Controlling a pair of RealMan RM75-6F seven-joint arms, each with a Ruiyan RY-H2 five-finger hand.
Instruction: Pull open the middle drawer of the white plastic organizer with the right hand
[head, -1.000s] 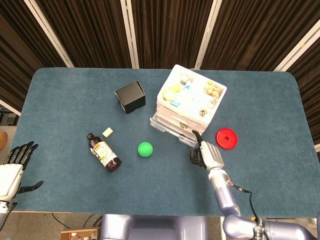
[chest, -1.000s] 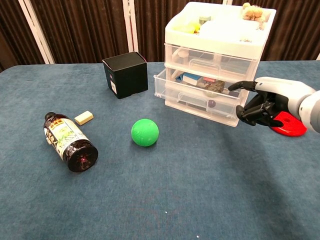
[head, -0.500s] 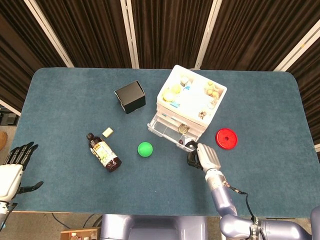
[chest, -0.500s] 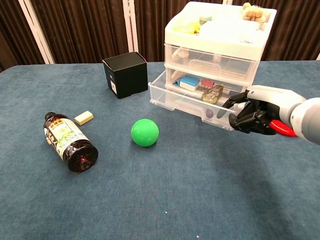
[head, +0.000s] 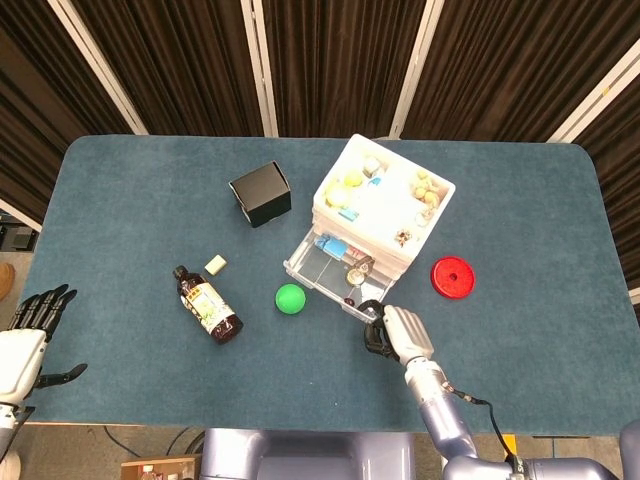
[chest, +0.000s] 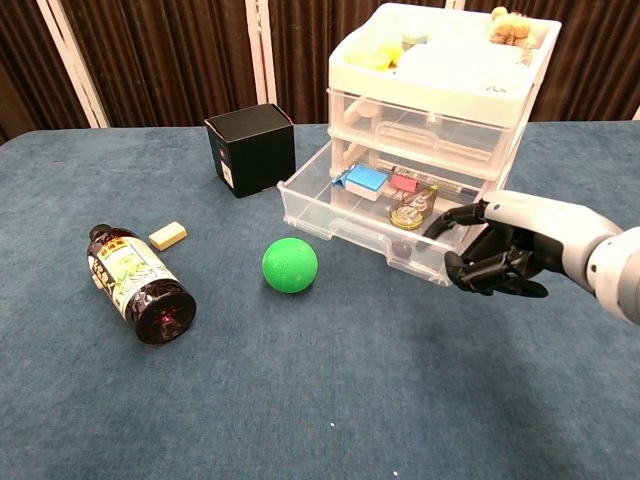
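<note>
Chest view shows the right hand (chest: 497, 262) curled around the front corner of the pulled-out drawer (chest: 365, 221), the organizer (chest: 430, 100) lying beyond, up and left.

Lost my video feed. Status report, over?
Right hand hooked on bottom drawer front corner; drawer pulled well out. Left hand open, idle. Green ball near drawer front, apart.

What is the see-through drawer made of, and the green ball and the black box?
The pulled-out drawer looks like clear, glossy plastic: you can see the small things inside through its walls. The green ball seems matte, maybe foam or rubber; it shows no shine. The black box looks like matte cardboard, with flat faces and sharp folded edges, though that is a guess.
</note>
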